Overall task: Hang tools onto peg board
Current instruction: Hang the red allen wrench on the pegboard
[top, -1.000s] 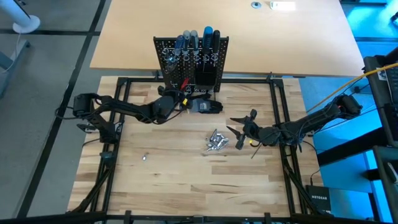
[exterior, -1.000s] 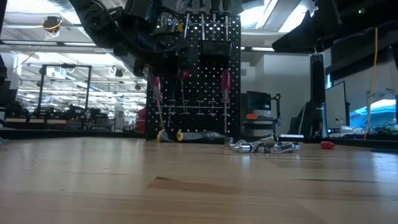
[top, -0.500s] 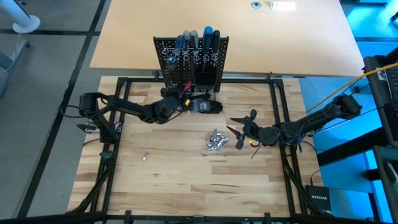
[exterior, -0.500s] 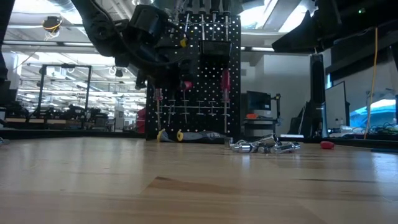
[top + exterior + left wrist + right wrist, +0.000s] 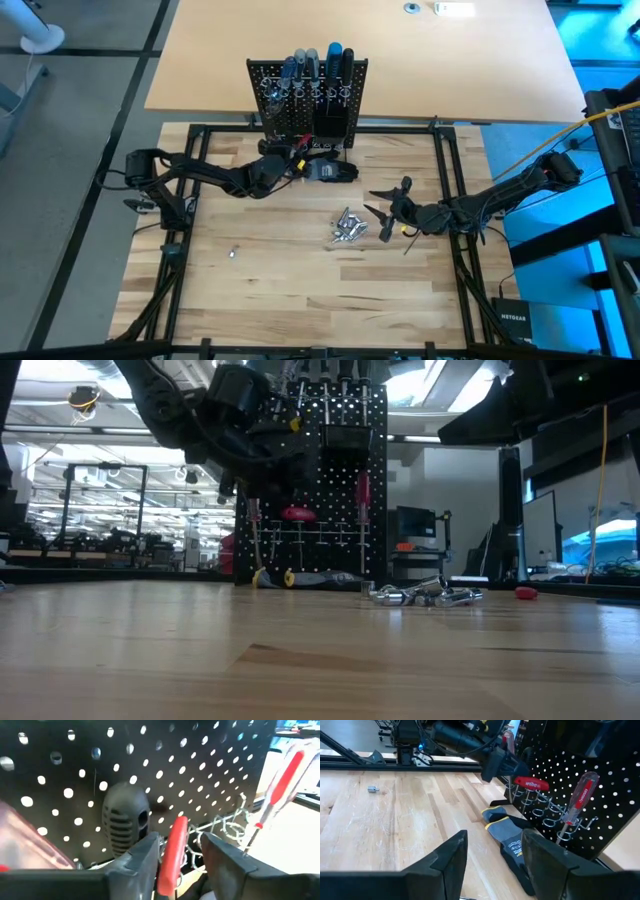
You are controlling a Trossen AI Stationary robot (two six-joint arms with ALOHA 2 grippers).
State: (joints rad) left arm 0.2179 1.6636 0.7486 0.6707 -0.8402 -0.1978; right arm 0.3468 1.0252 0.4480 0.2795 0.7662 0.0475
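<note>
Red-handled slim screwdriver (image 5: 174,851) sits between the left tool's (image 5: 283,166) spread fingers at the black perforated peg board (image 5: 305,115) on the counter's far edge, while silver pieces (image 5: 349,227) remain mid-counter unhung.

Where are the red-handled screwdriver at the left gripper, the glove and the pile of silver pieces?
red-handled screwdriver (image 5: 531,783): right wrist view, on its handle.
glove (image 5: 512,836): right wrist view, on its grey palm.
silver pieces (image 5: 348,227): high view, on the pile's middle.
</note>
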